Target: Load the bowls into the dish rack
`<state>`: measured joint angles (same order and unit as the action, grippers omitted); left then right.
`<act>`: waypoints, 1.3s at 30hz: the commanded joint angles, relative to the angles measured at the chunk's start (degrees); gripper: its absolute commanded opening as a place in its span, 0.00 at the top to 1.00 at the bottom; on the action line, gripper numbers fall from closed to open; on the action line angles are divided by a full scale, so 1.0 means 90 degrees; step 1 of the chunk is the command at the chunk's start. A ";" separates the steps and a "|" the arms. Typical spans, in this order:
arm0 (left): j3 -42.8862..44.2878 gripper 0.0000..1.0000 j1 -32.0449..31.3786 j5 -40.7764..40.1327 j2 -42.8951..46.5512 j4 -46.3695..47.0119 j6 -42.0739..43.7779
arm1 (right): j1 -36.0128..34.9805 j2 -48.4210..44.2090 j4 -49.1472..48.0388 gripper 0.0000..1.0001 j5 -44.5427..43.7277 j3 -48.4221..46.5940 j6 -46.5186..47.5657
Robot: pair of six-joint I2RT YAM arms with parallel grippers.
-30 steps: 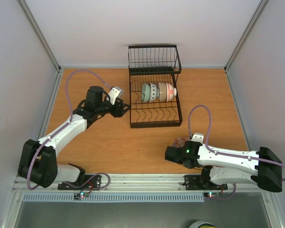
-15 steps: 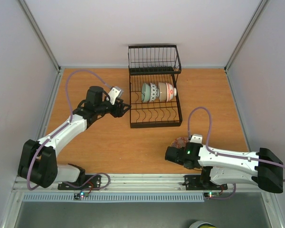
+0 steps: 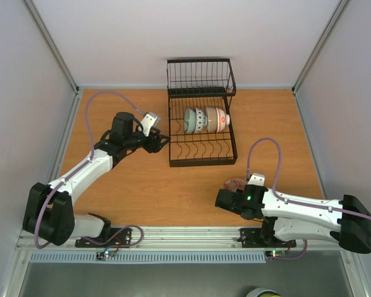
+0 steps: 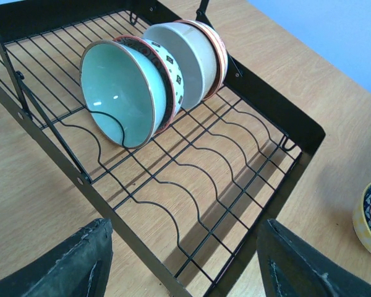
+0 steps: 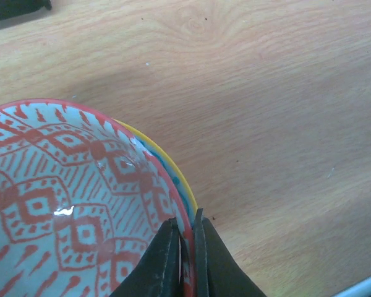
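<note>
Up at the far middle of the wooden table (image 3: pixel 142 185) sits the black wire dish rack (image 3: pixel 201 133), its taller basket section at the back. Four bowls stand on edge in the dividers, packed side by side: a teal-lined bowl (image 4: pixel 120 93) on the left, a dark-patterned white bowl and a plain beige-white bowl (image 4: pixel 185 62) in the middle, and an orange-rimmed bowl (image 4: pixel 217 46) on the right. They fill the back row of slots, and the front rows of curved wires hold nothing.

The left gripper (image 3: pixel 161 141) hovers just beside the rack's left edge, pointing in at it. Its wrist view shows the two dark fingers (image 4: pixel 68 266) spread wide at the bottom corners, jaws released and nothing between them.

Now to the near right, where the action is. The right gripper (image 5: pixel 190 247) is down low over the table, well apart from the rack, with its jaws pinched tight on the rim of a red-patterned bowl (image 5: pixel 68 204), one finger inside the rim and one outside. Peeking out from under that bowl is a yellow edge with a blue band, which looks like a second, yellow-rimmed bowl (image 5: pixel 170 170) nested below, though only a sliver of it shows. From the top camera the bowl is mostly hidden behind the right wrist.
</note>
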<state>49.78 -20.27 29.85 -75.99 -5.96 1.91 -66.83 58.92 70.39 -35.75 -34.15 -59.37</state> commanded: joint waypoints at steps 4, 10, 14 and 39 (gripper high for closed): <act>0.0033 0.36 0.0005 0.0099 0.0218 0.0185 0.0071 | -0.0226 0.0015 0.0759 0.99 -0.0249 -0.0608 -0.0038; 0.0055 0.35 0.0000 0.0165 0.0244 0.0126 0.0079 | -0.0536 -0.0160 0.1437 0.99 -0.0830 -0.1366 0.0010; 0.0064 0.35 0.0006 0.0239 0.0295 0.0091 0.0090 | -0.0631 -0.0257 0.1555 0.99 -0.1142 -0.1885 0.0424; 0.0132 0.35 -0.0239 0.0498 0.0289 -0.0184 0.0322 | 0.1361 0.2982 -0.3674 0.99 0.0730 -0.4428 0.6356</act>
<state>49.80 -21.87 33.69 -73.32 -7.75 3.49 -55.46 81.73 45.47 -33.34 -67.88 -9.15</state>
